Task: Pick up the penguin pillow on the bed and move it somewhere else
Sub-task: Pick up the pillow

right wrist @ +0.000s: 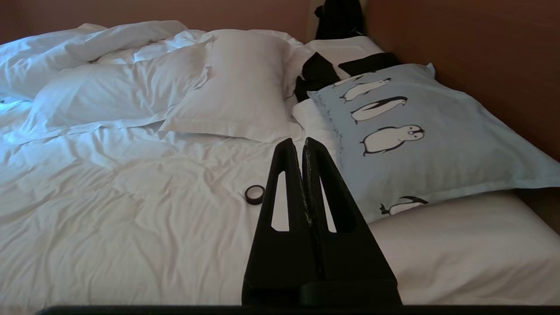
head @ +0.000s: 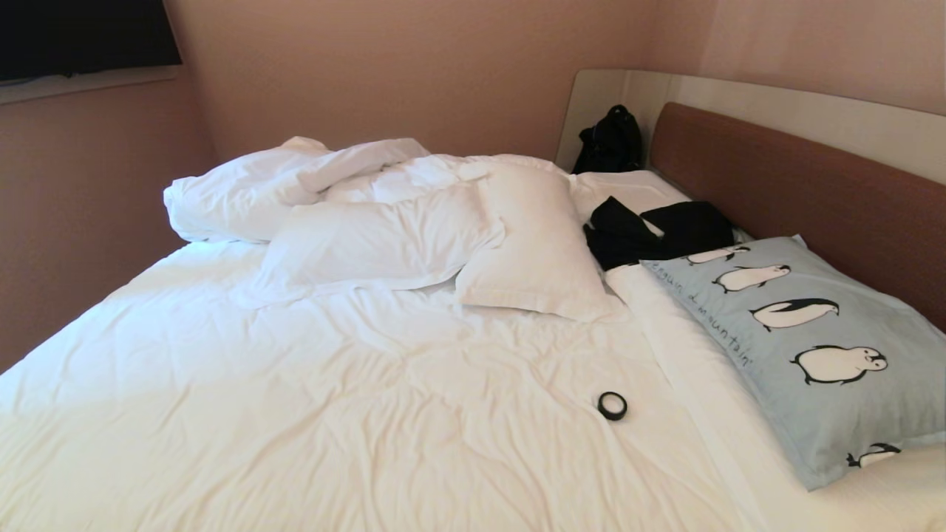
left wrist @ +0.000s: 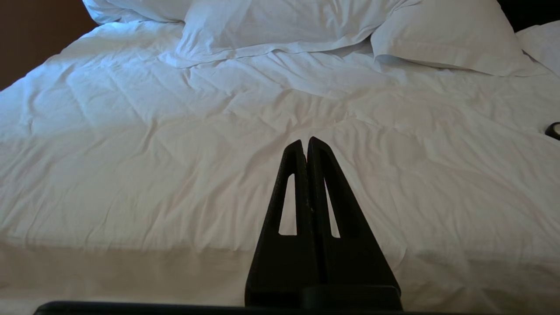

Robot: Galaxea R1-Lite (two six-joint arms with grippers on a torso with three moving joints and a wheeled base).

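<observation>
The right gripper (right wrist: 302,142) has its fingers pressed together, empty, hanging over the bed (right wrist: 131,210) just short of the penguin pillow (right wrist: 415,135) — a small black ring (right wrist: 254,194) lies on the sheet beside its tip. The left gripper (left wrist: 306,142) is likewise closed on nothing, above bare sheet, the white pillows (left wrist: 442,37) well beyond it. In the head view neither arm shows; the penguin pillow (head: 820,347) leans on the brown headboard (head: 813,192), with black clothing (head: 650,229) beside its far end.
</observation>
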